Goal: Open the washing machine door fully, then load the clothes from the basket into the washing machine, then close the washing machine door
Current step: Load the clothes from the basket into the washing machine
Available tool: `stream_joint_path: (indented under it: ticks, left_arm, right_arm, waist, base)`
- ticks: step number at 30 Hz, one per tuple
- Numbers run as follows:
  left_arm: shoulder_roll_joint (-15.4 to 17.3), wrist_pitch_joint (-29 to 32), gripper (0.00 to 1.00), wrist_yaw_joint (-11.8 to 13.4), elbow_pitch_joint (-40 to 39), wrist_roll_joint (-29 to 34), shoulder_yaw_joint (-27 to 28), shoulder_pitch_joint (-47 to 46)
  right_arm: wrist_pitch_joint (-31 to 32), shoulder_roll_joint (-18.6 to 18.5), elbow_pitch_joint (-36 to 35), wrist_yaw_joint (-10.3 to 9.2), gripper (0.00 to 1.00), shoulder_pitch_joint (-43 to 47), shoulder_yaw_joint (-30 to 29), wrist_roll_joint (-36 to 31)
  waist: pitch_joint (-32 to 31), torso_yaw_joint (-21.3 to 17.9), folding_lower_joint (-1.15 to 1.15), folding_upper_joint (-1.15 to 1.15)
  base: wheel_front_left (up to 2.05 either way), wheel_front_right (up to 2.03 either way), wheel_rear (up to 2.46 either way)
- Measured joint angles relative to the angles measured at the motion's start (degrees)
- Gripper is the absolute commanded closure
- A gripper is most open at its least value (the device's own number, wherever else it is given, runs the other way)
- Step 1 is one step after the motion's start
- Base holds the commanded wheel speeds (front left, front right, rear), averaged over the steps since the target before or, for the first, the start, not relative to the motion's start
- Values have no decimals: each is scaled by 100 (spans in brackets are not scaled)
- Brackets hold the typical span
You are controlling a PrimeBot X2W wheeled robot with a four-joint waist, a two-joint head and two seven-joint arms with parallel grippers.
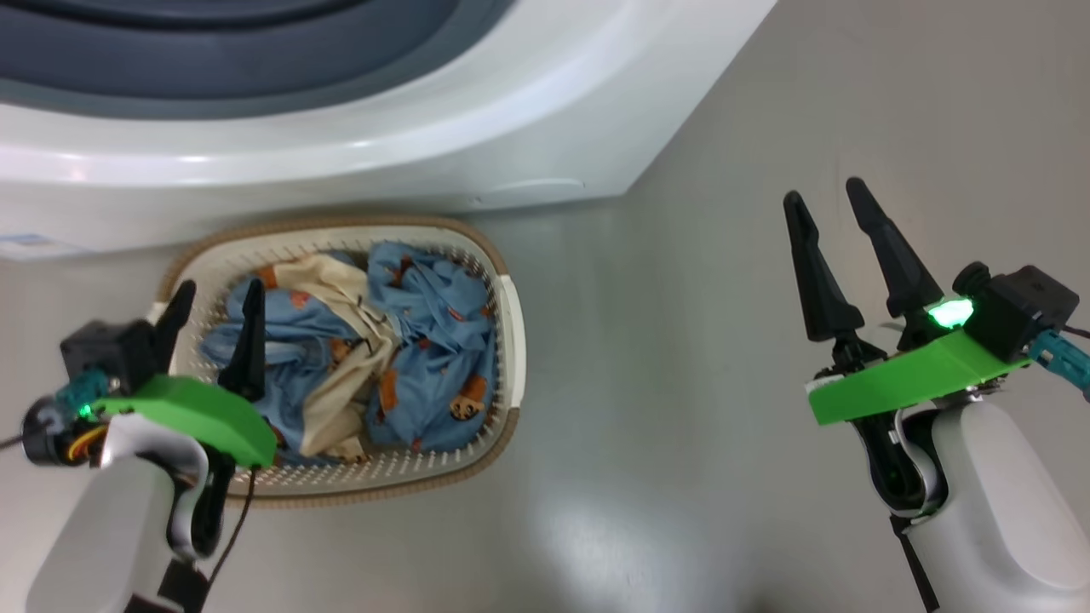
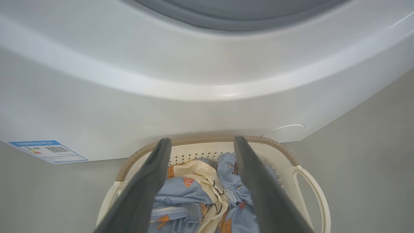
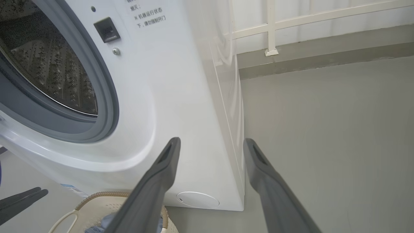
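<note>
The white washing machine (image 1: 477, 128) stands along the top of the head view, its grey-blue gasket (image 3: 106, 106) and steel drum (image 3: 48, 64) uncovered; the washing machine door is out of view. The cream basket (image 1: 511, 323) sits on the floor right in front of it, holding light blue printed clothes (image 1: 426, 340) and a cream piece. My left gripper (image 1: 218, 292) hangs open above the basket's left part, fingers apart over the clothes (image 2: 181, 194) with nothing between them. My right gripper (image 1: 825, 193) stands open over bare floor to the right, beside the machine's corner (image 3: 212, 141).
A blue label sticker (image 2: 48, 151) sits low on the machine's front, left of the basket (image 2: 310, 181). Grey floor (image 1: 681, 383) spreads right of the basket. A white railing (image 3: 271, 26) and a low kerb stand behind the machine's right side.
</note>
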Motion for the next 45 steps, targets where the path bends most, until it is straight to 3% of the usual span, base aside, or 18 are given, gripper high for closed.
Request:
stream_joint_path:
  ticks: [12, 26, 36, 45]
  left_arm:
    - [-7, 309, 0, -196, 1666, 19, -368, -1291]
    - [113, 494, 0, -247, 3305, 1, -701, -2505]
    - [276, 708, 0, -252, 3983, -48, -868, -3105]
    - [275, 1435, 0, -252, 4144, -185, -1267, -3164]
  right_arm:
    - [0, 254, -118, 0, 0, -373, 40, -29]
    - [-1, 520, -261, 0, 0, -589, 177, -29]
    - [-41, 634, -319, 0, 0, -782, 328, -29]
    - [-41, 648, -331, 0, 0, -782, 328, -29]
  waist:
    - [837, -247, 0, 0]
    - [1743, -717, 0, 0]
    - [2201, -1031, 0, 0]
    - [2343, -1190, 0, 0]
  base:
    - [0, 0, 0]
    - [0, 0, 0]
    - [0, 0, 0]
    - [0, 0, 0]
